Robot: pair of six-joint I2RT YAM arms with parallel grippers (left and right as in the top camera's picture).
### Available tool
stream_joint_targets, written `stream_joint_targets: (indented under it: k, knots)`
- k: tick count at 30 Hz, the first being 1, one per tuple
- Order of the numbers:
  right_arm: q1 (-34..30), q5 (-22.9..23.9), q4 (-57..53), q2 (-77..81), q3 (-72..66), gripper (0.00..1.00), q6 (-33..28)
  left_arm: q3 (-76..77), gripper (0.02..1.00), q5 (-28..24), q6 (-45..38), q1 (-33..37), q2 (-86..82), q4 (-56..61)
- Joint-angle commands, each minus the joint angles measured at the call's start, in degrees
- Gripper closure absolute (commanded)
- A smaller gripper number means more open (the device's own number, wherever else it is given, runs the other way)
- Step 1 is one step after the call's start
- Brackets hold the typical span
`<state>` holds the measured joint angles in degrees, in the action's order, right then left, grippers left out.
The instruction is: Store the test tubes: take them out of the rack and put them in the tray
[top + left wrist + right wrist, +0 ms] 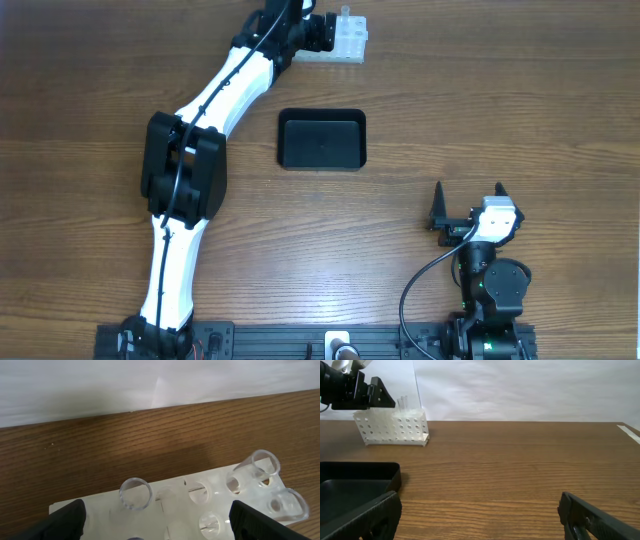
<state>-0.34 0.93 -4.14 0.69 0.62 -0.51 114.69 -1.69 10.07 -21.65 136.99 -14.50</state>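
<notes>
1. Jaws first. My left jaws are spread wide with nothing between them, and they hang directly over the rack (165, 505) at the far side of the bench (520, 90). I judge they are open that far so they can drop around a single tube. My right jaws are also wide open and empty. They are raised near my right base, well apart from the rack, likely so the left arm has room to work.
2. Bench: one wooden surface carries everything.
3. Tray (283, 140): one, black, shallow and bare inside. It lies mid-bench between the rack and my bases, which I judge keeps each carry short. With nothing in it, I take the storing as not yet begun.
4. Rack: one, white, with rows of holes that hold the glass upright and mouth-up, so a pinch from above suits it.
5. Test tubes (135, 494): I count four clear ones rising above the rack top. Two stand one behind the other toward the left and two stand close together at one end. Whether more sit deeper in the holes, I cannot tell.
</notes>
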Motion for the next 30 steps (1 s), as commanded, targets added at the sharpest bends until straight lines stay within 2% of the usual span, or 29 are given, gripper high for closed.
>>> stream_joint_targets:
  k: [1, 26, 30]
  knots:
    - [0.09, -0.44, -0.2, -0.39, -0.31, 0.007, -0.42, 1.38, 0.104, 0.26, -0.61, -0.09, 1.16, 0.11]
    - [0.11, -0.44, -0.2, -0.39, -0.31, 0.007, -0.39, 3.8, 0.099, 2.84, 1.05, 0.07, 1.14, -0.33]
    - [0.11, -0.44, -0.2, -0.39, -0.31, 0.009, -0.42, 3.82, 0.209, 2.84, 1.07, 0.04, 1.14, -0.79]
